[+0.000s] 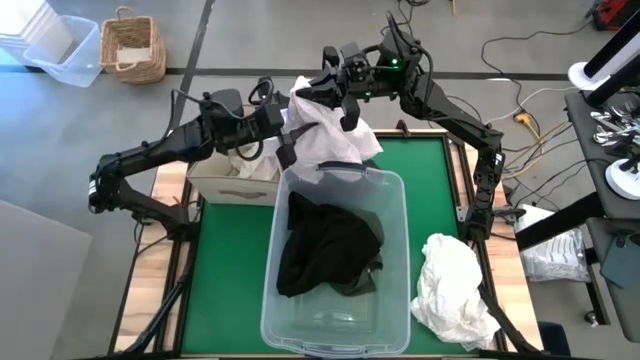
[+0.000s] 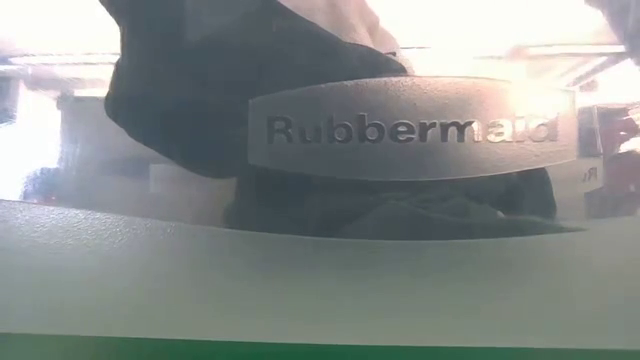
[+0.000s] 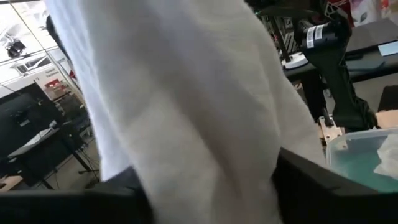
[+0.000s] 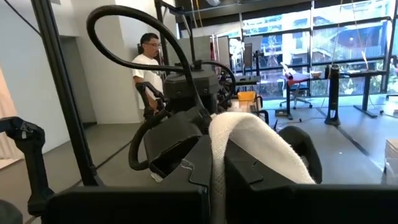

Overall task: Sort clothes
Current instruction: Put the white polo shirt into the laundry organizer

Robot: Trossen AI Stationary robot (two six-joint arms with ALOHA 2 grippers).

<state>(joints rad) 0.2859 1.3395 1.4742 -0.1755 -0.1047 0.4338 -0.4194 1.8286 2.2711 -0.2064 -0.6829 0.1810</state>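
A white garment point(image 1: 325, 135) hangs bunched above the far rim of the clear plastic tub point(image 1: 404, 262), and both grippers are on it. My right gripper point(image 1: 345, 108) is shut on its top. My left gripper point(image 1: 288, 142) comes at it from the left, lower down, and the cloth point(image 3: 186, 106) fills its wrist view. A black garment point(image 1: 325, 250) lies in the tub and shows through its wall point(image 2: 180, 90) in the low view. Another white garment point(image 1: 455, 290) lies crumpled on the green mat at the near right. My left gripper has a thick bunch of the white garment's left side point(image 3: 205, 180) between its two fingers point(image 3: 311, 180). It comes in level from the table's left, and the cloth fills the whole gap. My right gripper pinches a rolled fold of the garment's top point(image 4: 217, 146) between its two fingers, roughly level, from the far right. The cloth hangs slack below, its lower end at the tub's far rim point(image 1: 340, 168).
A beige fabric box point(image 1: 215, 185) holding cream cloth stands at the far left of the table, under my left arm. A wicker basket point(image 1: 133, 45) and a clear bin point(image 1: 60, 50) sit on the floor beyond. A person point(image 4: 146, 68) stands in the room behind.
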